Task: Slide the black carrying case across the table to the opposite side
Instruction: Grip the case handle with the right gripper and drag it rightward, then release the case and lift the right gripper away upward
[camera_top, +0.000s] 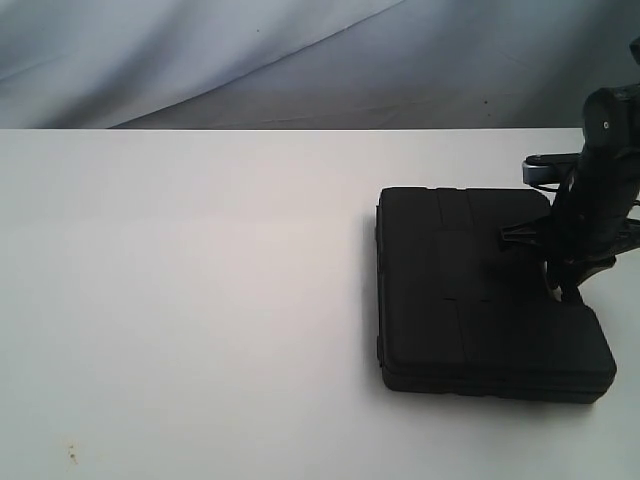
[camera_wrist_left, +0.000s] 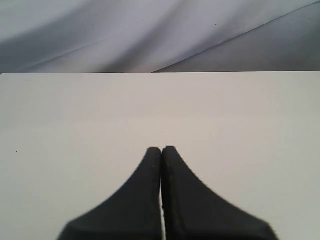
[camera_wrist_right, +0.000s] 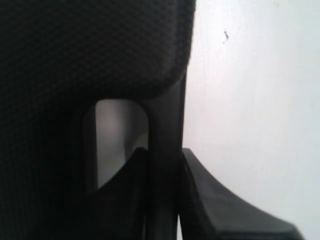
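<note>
The black case (camera_top: 470, 290) lies flat on the white table (camera_top: 180, 300), towards the right side in the exterior view. My right gripper (camera_top: 565, 290) comes down at the case's right edge. In the right wrist view the right gripper (camera_wrist_right: 164, 155) is shut on the handle bar of the case (camera_wrist_right: 165, 125), one finger inside the handle slot and one outside it. The textured lid of the case (camera_wrist_right: 90, 45) fills much of that view. My left gripper (camera_wrist_left: 161, 149) is shut on nothing and hangs over bare table (camera_wrist_left: 160, 110); it does not show in the exterior view.
A grey cloth backdrop (camera_top: 300, 60) hangs behind the table's far edge. Bare white tabletop stretches left of the case. A small dark speck (camera_wrist_right: 226, 35) marks the table beside the case, and faint specks (camera_top: 70, 455) sit near the front left corner.
</note>
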